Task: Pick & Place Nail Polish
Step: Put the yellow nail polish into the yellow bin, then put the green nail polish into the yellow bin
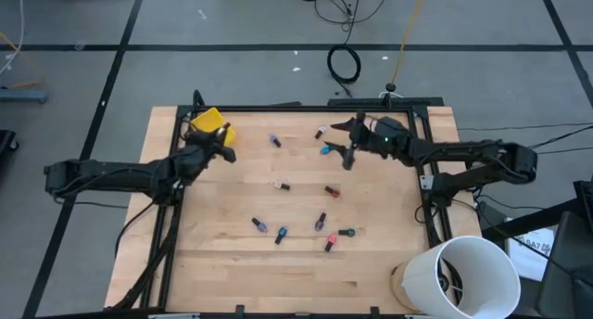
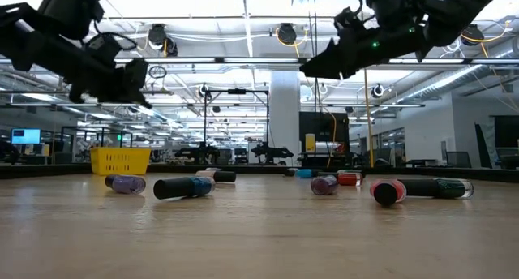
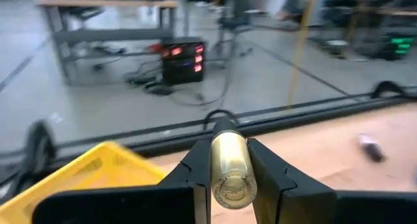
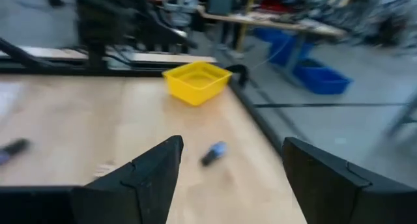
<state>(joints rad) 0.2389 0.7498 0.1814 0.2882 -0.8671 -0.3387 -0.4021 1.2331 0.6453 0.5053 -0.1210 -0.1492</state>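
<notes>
Clamped between the left claw's [image 3: 229, 178] fingers, a gold bottle [image 3: 229, 168] is pointing its long axis straight ahead, the yellow bin [image 1: 209, 124] sitting just beside and below. Farther off, the right claw [image 1: 350, 152] is hovering with fingers apart near a blue bottle [image 4: 213, 152].

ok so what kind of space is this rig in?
Looks like a large open robotics lab or workshop. The low view shows industrial ceiling lights and rows of benches behind the table; the high view shows taped concrete floor with loose cables.
</notes>
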